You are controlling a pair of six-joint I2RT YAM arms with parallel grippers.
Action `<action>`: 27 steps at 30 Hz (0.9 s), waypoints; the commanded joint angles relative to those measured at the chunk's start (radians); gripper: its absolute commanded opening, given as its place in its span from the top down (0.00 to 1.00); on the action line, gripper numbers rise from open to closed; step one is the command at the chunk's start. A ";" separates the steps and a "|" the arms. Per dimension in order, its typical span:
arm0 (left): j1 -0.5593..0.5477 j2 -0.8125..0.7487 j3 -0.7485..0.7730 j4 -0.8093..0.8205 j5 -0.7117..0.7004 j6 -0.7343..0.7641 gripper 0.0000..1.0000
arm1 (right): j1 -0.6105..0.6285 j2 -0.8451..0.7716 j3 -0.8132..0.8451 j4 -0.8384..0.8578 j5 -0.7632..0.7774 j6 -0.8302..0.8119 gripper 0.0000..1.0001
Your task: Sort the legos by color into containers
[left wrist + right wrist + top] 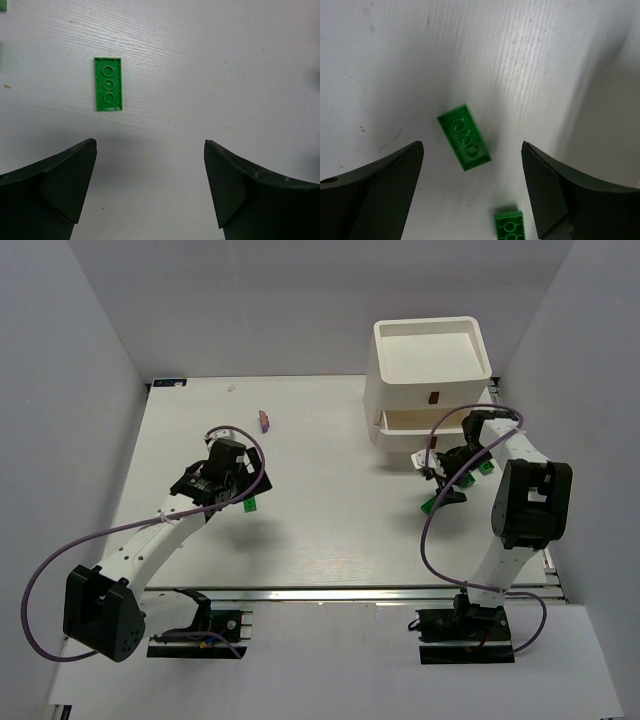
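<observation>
A bright green lego (108,84) lies hollow side up on the white table, ahead and left of my open left gripper (150,143). From above, that lego (250,505) shows beside the left gripper (238,490). My right gripper (472,145) is open and holds nothing. A green lego (464,136) lies tilted on the white surface between its fingers, and a second green lego (509,226) lies nearer the wrist. A purple lego (264,420) rests alone further back. The white stacked containers (385,380) stand at the back right, behind the right gripper (445,485).
The unit's square top tray (478,340) is open, and a drawer below carries a dark brown handle (434,396). Green pieces (428,504) (485,467) show either side of the right gripper. Purple cables loop from both arms. Grey walls enclose the table.
</observation>
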 commanded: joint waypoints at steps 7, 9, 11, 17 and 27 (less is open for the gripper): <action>0.003 -0.038 -0.014 -0.004 -0.016 -0.013 0.03 | 0.017 -0.113 -0.266 0.243 0.089 -0.179 0.15; 0.003 -0.033 -0.013 -0.004 -0.015 -0.008 0.03 | 0.025 -0.123 -0.301 0.335 0.094 -0.162 0.16; 0.003 -0.028 -0.005 -0.006 -0.015 -0.006 0.03 | 0.029 -0.128 -0.318 0.372 0.089 -0.136 0.17; 0.003 -0.028 -0.007 -0.001 -0.010 -0.011 0.03 | 0.043 -0.127 -0.318 0.386 0.086 -0.132 0.19; 0.003 -0.039 -0.013 -0.009 -0.013 -0.014 0.03 | 0.039 -0.073 -0.286 0.339 0.201 -0.203 0.31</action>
